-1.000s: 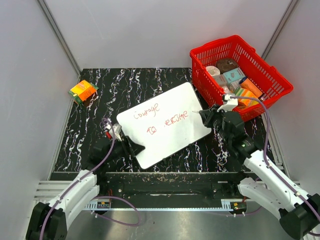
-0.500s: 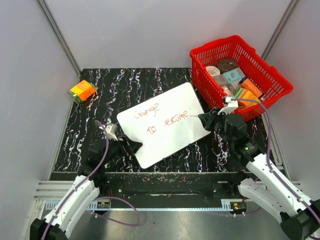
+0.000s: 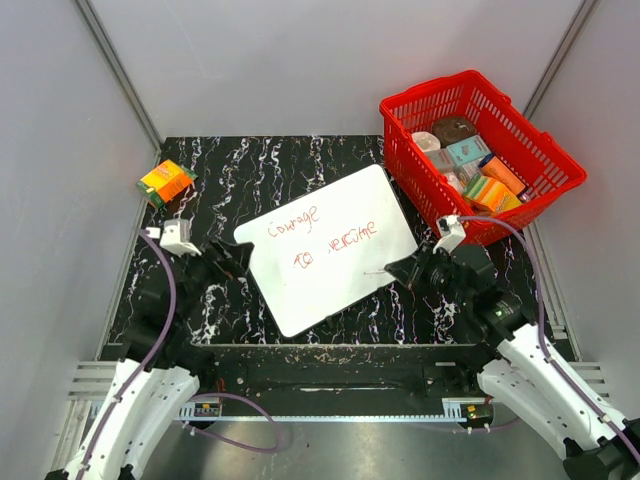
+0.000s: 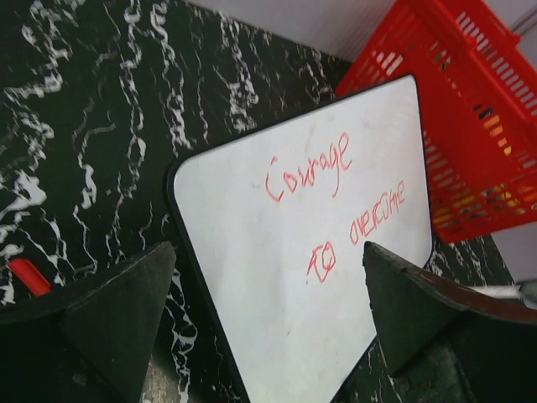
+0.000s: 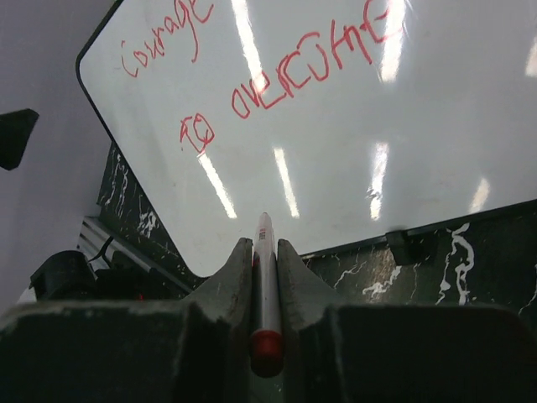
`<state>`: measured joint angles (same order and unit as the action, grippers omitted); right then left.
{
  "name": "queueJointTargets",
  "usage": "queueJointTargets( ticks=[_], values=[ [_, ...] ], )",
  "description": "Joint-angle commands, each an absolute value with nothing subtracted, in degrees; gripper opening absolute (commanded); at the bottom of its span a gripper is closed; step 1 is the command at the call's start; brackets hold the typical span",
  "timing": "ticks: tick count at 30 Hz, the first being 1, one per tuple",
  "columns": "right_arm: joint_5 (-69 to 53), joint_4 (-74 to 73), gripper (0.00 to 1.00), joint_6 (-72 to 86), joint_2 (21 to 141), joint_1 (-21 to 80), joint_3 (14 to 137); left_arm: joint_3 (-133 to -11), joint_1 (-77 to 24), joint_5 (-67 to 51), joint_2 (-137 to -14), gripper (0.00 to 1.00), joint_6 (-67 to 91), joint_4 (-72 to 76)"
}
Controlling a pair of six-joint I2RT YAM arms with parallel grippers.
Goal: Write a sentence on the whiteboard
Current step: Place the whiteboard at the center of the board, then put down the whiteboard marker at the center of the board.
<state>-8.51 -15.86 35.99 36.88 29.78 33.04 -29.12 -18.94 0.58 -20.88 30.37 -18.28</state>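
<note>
At the centre of the black, white-veined marble table [image 3: 300,165] lies the large flat white rectangular whiteboard [image 3: 335,285]. It has rounded corners and a thin black edge, and it sits flat and turned at an angle. Its far right corner is just beside the red plastic mesh basket [image 3: 545,150], which stands at the far right of the table and holds assorted small packages.

The sentence [image 3: 322,236] is written in thin red marker in two lines. The far line reads "courage" and the near line "to overcome". The near part of the board is bare.

The left tool [image 3: 235,268] is just beside the board's left edge. It is released, with its dark fingers [image 4: 109,311] spread wide and grasping nothing.

The right tool [image 3: 398,270] is at the board's near right edge. It is clenched on a slim white marker with a red end [image 5: 267,277], held lengthwise between the fingers. The marker tip points left over the board's near portion, below the written lines. The tip is in the air above the surface, not touching it.

A small orange and green carton [image 3: 165,182] rests at the table's far left edge, well apart from the board.
</note>
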Motion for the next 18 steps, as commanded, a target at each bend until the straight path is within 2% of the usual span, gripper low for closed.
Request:
queueJointTargets(
  ticks=[1,10,18],
  values=[
    [-20.45,-17.05,0.0,44.89,36.74,29.62,30.24,-39.53,-18.98,6.68,-25.64,0.99,26.28,-22.14],
    [-23.81,-17.05,0.0,54.65,31.12,29.62,15.49,-52.29,-18.9,4.4,-28.65,0.99,18.91,-23.2],
    [-23.73,-17.58,0.0,56.42,31.11,29.53,12.04,-59.68,-18.98,1.06,-30.32,0.99,16.52,-24.25]
  ],
)
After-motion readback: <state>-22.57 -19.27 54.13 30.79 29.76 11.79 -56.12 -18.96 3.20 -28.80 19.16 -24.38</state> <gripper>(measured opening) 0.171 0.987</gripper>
